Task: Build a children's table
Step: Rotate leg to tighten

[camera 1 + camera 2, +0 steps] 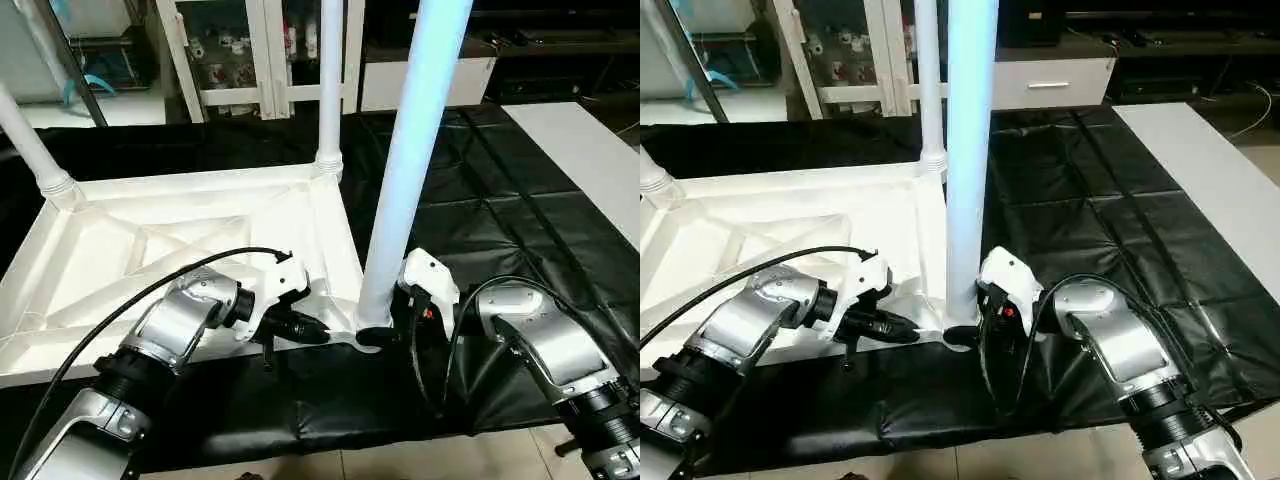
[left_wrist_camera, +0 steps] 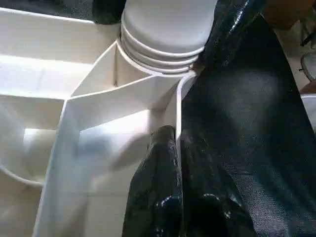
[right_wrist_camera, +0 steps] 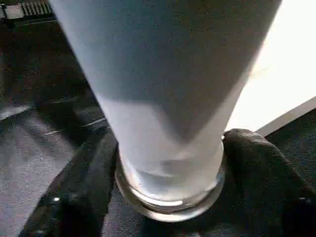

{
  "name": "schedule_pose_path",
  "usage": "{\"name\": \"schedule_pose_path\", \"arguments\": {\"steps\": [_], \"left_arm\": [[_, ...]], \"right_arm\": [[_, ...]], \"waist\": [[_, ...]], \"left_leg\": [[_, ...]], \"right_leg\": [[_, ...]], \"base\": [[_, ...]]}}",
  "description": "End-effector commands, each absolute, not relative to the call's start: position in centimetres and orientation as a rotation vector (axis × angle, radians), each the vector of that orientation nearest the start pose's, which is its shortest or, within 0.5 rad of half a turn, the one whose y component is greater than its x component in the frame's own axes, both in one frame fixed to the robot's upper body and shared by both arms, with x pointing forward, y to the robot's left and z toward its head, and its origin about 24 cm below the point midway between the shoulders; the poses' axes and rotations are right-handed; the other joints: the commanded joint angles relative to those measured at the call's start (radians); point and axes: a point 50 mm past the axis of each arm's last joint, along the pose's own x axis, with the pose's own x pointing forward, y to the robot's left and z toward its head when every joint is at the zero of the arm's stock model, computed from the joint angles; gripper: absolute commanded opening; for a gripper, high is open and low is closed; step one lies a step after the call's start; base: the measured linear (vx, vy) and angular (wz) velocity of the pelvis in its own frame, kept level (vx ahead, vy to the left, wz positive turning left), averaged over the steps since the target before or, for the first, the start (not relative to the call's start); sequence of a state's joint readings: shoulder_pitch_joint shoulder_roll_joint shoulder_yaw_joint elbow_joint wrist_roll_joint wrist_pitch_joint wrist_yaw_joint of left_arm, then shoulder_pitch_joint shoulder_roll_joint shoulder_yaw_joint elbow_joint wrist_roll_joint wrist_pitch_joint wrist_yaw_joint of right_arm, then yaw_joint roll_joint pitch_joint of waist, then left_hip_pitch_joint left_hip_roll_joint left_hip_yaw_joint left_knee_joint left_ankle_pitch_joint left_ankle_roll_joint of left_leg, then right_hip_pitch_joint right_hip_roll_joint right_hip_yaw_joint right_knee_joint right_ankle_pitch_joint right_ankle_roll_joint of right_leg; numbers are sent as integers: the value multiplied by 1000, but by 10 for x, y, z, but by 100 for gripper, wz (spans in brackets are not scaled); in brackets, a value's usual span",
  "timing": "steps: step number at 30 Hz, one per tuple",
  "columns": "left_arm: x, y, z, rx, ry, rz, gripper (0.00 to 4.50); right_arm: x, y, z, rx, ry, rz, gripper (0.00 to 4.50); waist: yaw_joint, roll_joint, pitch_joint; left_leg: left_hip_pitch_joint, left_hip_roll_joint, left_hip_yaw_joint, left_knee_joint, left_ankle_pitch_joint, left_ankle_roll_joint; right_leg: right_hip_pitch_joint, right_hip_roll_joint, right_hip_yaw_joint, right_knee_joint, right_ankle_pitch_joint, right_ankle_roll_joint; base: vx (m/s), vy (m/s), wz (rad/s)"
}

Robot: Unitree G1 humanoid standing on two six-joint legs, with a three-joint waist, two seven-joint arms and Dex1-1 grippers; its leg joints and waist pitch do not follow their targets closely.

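You have the tabletop (image 1: 180,240) lying underside up on the black cover (image 1: 500,200), ribs showing, with your work at its near right corner. Two legs already stand in the far sockets: one at the far left corner (image 1: 25,135), leaning outward, and one at the far right corner (image 1: 330,80), upright. The third leg (image 1: 410,150) stands at the near right corner socket with its threaded base just at the socket mouth; judging by the rings that show above the rim, it is probably not fully home yet. Your left gripper (image 2: 177,163) is pressed together on the tabletop's thin edge wall beside that socket, one finger either side, steadying the top. Your right gripper (image 3: 168,163) has its fingers spread around the foot of the third leg, one on each side, close to it; whether they actually press on it I cannot tell. What is left, as far as this shows: seat this leg firmly, then fit the fourth at the near left corner.
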State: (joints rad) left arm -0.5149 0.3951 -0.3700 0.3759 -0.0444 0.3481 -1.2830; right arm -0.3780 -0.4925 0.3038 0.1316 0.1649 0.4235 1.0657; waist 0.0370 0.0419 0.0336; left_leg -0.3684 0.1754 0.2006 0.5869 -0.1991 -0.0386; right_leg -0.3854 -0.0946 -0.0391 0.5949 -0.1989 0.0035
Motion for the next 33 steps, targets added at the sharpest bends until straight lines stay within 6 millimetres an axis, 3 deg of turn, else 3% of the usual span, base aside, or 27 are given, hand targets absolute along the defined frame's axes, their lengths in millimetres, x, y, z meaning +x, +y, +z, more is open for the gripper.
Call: {"name": "schedule_pose_path", "arguments": {"steps": [1, 4, 9, 10, 12, 14, 16, 19, 26, 28, 29, 33], "left_arm": [[279, 114, 35, 293, 664, -1525, 0], [279, 114, 35, 293, 667, -1526, 0], [278, 113, 34, 291, 673, -1529, 0], [279, 111, 32, 296, 666, -1508, 0], [284, 106, 29, 294, 649, -1446, 0], [291, 99, 28, 288, 619, -1373, 0], [298, 91, 27, 265, 589, -1298, 0], [308, 80, 26, 250, 560, -1182, 0], [325, 69, 24, 254, 535, -965, 0], [334, 63, 23, 265, 515, -836, 0], [336, 62, 24, 269, 508, -818, 0], [339, 56, 26, 262, 483, -799, 0]], "right_arm": [[282, -139, 63, -275, 466, 1242, 310], [282, -138, 63, -273, 468, 1246, 282], [280, -136, 58, -243, 470, 1231, 272], [283, -135, 55, -226, 465, 1194, 272], [291, -131, 52, -203, 448, 1117, 272], [301, -125, 50, -143, 421, 1011, 272], [309, -118, 48, -101, 390, 912, 271], [318, -102, 44, -25, 363, 782, 270], [332, -78, 40, 24, 326, 542, 270], [339, -62, 39, 20, 307, 402, 269], [340, -56, 39, 32, 308, 398, 269], [339, -29, 44, 42, 286, 468, 269]], "waist": [[-2, -8, -49], [-2, -7, -50], [-2, -8, -51], [-3, -2, -51], [-7, -4, -49], [-15, -5, -40], [-24, -6, -40], [-39, -8, -40], [-55, -8, -45], [-59, -6, -48], [-59, -5, -49], [-52, -8, -55]], "left_leg": [[16, 55, -23, -71, -179, 47], [16, 55, -23, -70, -172, 45], [15, 54, -22, -68, -155, 55], [15, 54, -23, -68, -159, 53], [16, 53, -22, -70, -190, 42], [18, 51, -24, -77, -275, 9], [20, 48, -33, -81, -335, -32], [20, 48, -37, -84, -367, -40], [15, 45, -32, -81, -319, -22], [15, 42, -30, -77, -291, -21], [15, 42, -32, -78, -287, -23], [9, 42, -27, -71, -206, 28]], "right_leg": [[35, -48, 33, -59, -95, -268], [36, -48, 33, -57, -88, -269], [37, -47, 32, -55, -69, -274], [36, -49, 32, -55, -74, -276], [33, -47, 33, -60, -106, -274], [28, -48, 33, -72, -231, -256], [27, -51, 31, -83, -364, -207], [20, -50, 31, -87, -382, -183], [18, -48, 33, -86, -292, -203], [16, -48, 33, -84, -258, -213], [19, -48, 32, -82, -248, -215], [30, -47, 31, -69, -98, -247]], "base": [[0, 0, 0], [0, 0, 0], [0, 0, 0], [0, 0, 0], [0, 0, 0], [0, 0, 0], [-25, 6, -3], [-17, 4, -2], [0, 0, 0], [0, 0, 0], [0, 0, 0], [0, 0, 0]]}}
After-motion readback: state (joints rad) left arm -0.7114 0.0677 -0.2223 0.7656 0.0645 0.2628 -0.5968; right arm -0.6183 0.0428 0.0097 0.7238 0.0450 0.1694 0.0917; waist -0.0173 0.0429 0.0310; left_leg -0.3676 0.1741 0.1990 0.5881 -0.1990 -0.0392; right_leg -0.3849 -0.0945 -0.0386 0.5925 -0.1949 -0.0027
